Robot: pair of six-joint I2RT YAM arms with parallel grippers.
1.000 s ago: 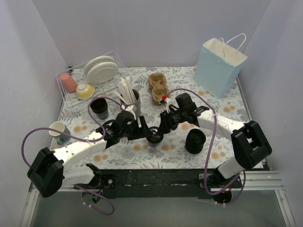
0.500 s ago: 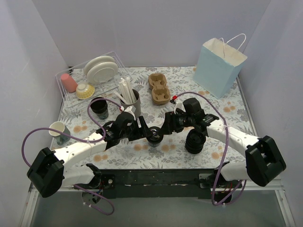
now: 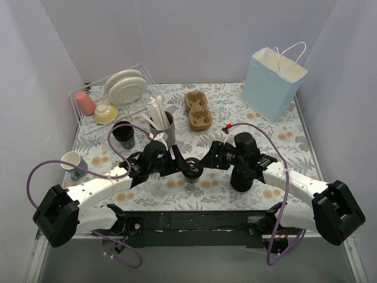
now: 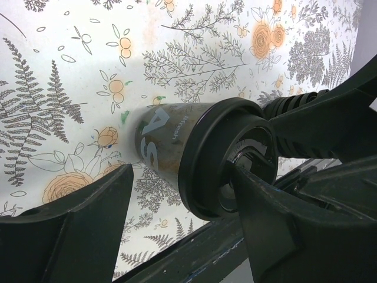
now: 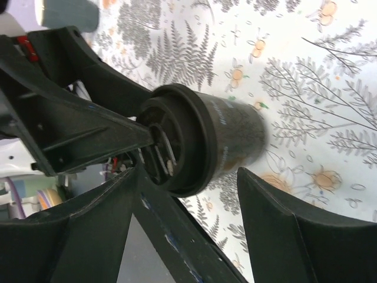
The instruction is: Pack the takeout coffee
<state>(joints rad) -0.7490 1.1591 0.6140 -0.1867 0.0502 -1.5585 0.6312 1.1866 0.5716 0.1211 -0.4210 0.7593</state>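
Observation:
The takeout coffee [image 3: 192, 170], a small black paper cup with a black lid, stands on the flowered tablecloth near the front middle. My left gripper [image 3: 180, 164] is at its left side and my right gripper [image 3: 207, 160] at its right side. In the left wrist view the cup [image 4: 197, 150] sits between my open fingers [image 4: 82, 227]; the left gripper [image 4: 181, 171] straddles it, one finger lying over the lid. In the right wrist view the cup [image 5: 206, 138] lies between the open jaws of the right gripper [image 5: 189, 172], untouched by the finger [image 5: 294, 236] beside its body.
A ribbed stack of black lids [image 3: 243, 175] stands under my right arm. A lidless black cup [image 3: 123, 134], a straw holder [image 3: 162, 125], a brown cup carrier [image 3: 198, 110], a light-blue paper bag [image 3: 272, 82], a dish rack [image 3: 112, 97] and a white cup [image 3: 72, 160] stand around.
My right arm has swung nearer and to the right, and its gripper now faces the cup's right side. My left gripper has stayed at the cup.

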